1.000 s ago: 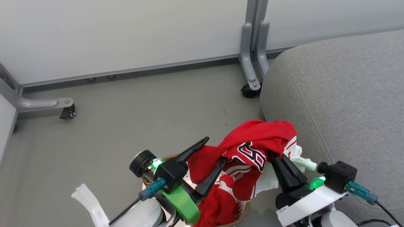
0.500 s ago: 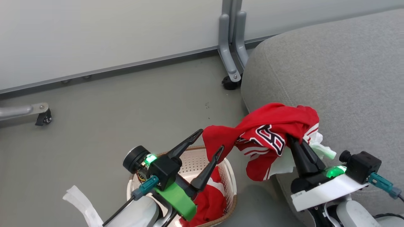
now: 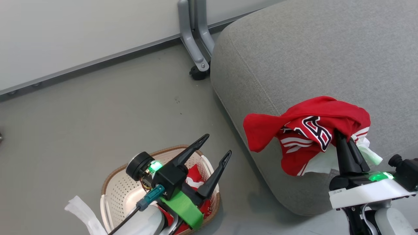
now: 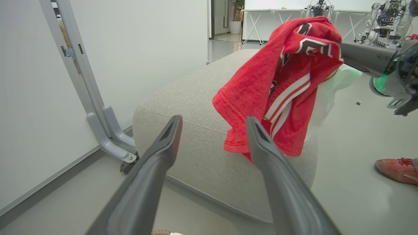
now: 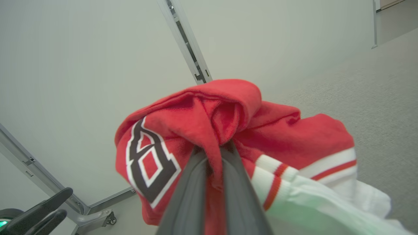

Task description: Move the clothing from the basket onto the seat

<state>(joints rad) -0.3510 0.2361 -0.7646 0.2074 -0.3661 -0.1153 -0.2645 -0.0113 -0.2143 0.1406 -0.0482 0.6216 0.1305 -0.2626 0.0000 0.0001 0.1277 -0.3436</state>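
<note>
The step in hand looked to be the carry. The right gripper (image 3: 339, 137) (image 5: 214, 153) was clenched on a bunched fold of the soft red jersey with white stripes and black, white-edged lettering (image 3: 310, 124) (image 4: 281, 81) (image 5: 228, 130). It held the jersey aloft over the near rounded edge of the large grey fabric-upholstered seat cushion (image 3: 294, 58) (image 4: 196, 98). The cloth was pinched at the very ends of the two dark fingers and draped over them, a red flap hanging toward the robot's left and white trim trailing to the right. Whether its lowest folds touched the cushion could not be told. The left gripper (image 3: 217, 144) (image 4: 214, 124) hung with its jaws spread wide and nothing between them, above the cream-white perforated plastic basket with a brown woven-look rim (image 3: 120, 195). The basket stood near the seat's corner. A second red garment with white trim (image 3: 192, 174) lay in the basket, partly hidden by that arm. So the first transfer seemed well along. The next move would call for carrying the jersey farther in over the seat, lowering it and releasing, so the cloth would land on the cushion, not slide off the edge.
</note>
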